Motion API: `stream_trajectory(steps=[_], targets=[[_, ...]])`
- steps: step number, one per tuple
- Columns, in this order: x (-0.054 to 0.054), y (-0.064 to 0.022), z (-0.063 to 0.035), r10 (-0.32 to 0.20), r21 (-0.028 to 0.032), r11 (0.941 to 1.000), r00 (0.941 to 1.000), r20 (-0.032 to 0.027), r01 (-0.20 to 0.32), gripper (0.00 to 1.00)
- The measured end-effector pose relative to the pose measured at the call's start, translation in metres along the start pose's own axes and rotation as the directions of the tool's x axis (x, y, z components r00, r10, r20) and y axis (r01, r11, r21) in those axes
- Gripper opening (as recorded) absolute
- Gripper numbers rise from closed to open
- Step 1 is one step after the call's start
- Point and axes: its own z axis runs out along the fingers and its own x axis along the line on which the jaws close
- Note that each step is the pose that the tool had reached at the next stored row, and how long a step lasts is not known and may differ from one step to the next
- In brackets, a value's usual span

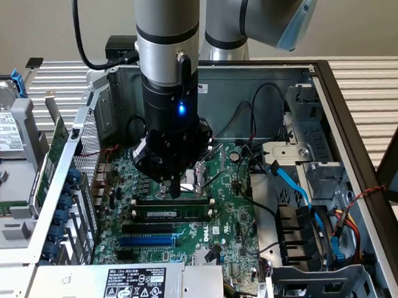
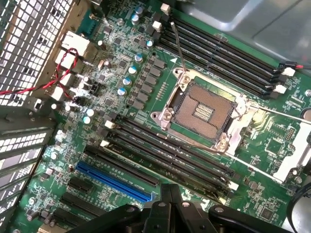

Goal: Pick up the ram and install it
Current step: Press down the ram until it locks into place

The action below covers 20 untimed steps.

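Observation:
The ram, a long green stick with a white label, stands on edge in one of the black memory slots on the motherboard, inside the open computer case. My gripper hangs straight down over the slots. Its fingertips are shut together with nothing between them, right above the ram's top edge. I cannot tell whether they touch it. In the wrist view the shut gripper sits close over the row of black memory slots, beside the empty processor socket.
A blue expansion slot lies just in front of the ram. Blue and black cables and drive bays crowd the exterior view's right. The case's metal wall and perforated panel close the left side. A labelled power supply sits at the front.

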Motion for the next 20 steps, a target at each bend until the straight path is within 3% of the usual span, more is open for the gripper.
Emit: stream_trajectory(steps=[6, 12, 16, 20], targets=[[0.0000, 0.0000, 0.0005, 0.077, 0.0045, 0.9970, 0.9970, -0.0023, -0.077, 0.11], [0.0000, 0.0000, 0.0009, 0.152, 0.0099, 0.9884, 0.9884, -0.0045, -0.152, 0.11], [0.0000, 0.0000, 0.0010, 0.205, 0.0117, 0.9787, 0.9788, -0.0053, -0.205, 0.11], [0.0001, 0.0001, 0.0011, 0.263, 0.0127, 0.9647, 0.9647, -0.0060, -0.263, 0.11]])
